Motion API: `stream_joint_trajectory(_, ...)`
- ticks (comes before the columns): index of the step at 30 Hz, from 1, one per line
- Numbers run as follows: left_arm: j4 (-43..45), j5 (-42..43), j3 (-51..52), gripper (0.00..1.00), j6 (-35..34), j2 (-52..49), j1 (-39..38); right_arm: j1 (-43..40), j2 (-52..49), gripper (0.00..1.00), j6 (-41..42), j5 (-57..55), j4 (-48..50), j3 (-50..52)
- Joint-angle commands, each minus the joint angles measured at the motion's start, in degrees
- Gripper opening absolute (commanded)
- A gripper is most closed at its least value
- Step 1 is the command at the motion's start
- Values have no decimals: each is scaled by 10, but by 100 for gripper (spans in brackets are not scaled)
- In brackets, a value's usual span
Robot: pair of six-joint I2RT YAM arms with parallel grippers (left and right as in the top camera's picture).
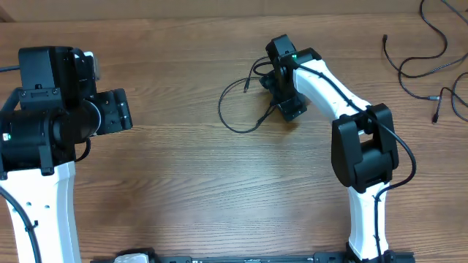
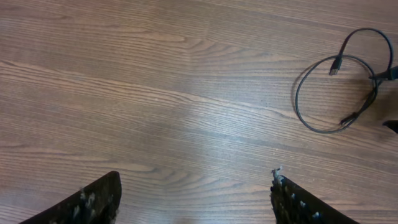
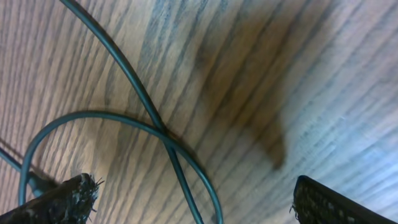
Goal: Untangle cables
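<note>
From overhead, the part I most want to see is covered. The right gripper [image 1: 289, 102] sits over the right side of the loop [image 1: 221, 113], so I can't tell where that cord runs under it. The loop lies on the table [image 1: 183, 175], above centre of the frame. It is roughly round, so it has no clear long axis. One plug end lies inside it near the top, pointing down the frame.

The left wrist view shows the same loop [image 2: 297, 99] at the right edge. Its far side is cut off there, next to a dark bit of the other arm. A second plug end rests at the loop's lower right.

The right wrist view is very close and soft. Two runs of the loop [image 3: 163, 130] cross left of centre, one slanting down from the upper left and one arcing round. The right gripper [image 3: 193, 202] has its jaws wide, one finger in each bottom corner. The cord passes just by the left finger, but I can't tell whether they touch.

More strands [image 1: 386, 40] lie at the overhead's upper right, well apart from the loop. They mostly run up and down the frame and are clipped by the top and right edges.

The left gripper [image 2: 196, 199] also has its jaws wide, over bare wood, with nothing between them.
</note>
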State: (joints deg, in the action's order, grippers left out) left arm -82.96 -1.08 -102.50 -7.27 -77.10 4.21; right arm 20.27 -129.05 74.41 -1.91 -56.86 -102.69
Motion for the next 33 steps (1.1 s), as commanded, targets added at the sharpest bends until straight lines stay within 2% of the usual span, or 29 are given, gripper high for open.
stream_joint_trajectory(1, 0, 7, -12, 76, 9, 6, -3, 0, 6, 100, 1, -10, 22, 17)
stream_joint_trajectory(6, 0, 7, -12, 77, 9, 6, -3, 0, 4, 99, -9, -22, 55, 52)
stream_joint_trajectory(9, 0, 7, -12, 77, 9, 6, -3, 0, -6, 95, -9, -23, 64, 68)
stream_joint_trajectory(13, 0, 7, -12, 76, 9, 6, -3, 0, -29, 79, -10, -19, 65, 82)
stream_joint_trajectory(15, 0, 7, -12, 76, 9, 6, -3, 0, -37, 51, -9, -15, 67, 90)
stream_joint_trajectory(18, 0, 7, -12, 76, 9, 6, -3, 0, -43, 33, -9, -14, 73, 98)
stream_joint_trajectory(19, 0, 7, -12, 76, 9, 6, -3, 0, -45, 30, -10, -15, 73, 98)
stream_joint_trajectory(20, 0, 7, -12, 76, 9, 6, -3, 0, -46, 22, -10, -15, 73, 98)
stream_joint_trajectory(21, -1, 7, -12, 76, 9, 6, -3, 0, -46, 9, -9, -15, 73, 98)
stream_joint_trajectory(22, -2, 7, -12, 76, 9, 6, -3, 0, -46, 4, -9, -15, 73, 98)
stream_joint_trajectory(26, -7, 6, -12, 76, 9, 6, -3, 0, -46, 4, -13, -15, 75, 98)
stream_joint_trajectory(33, -12, 6, -12, 76, 10, 6, -3, 0, -46, 4, -106, -16, 99, 97)
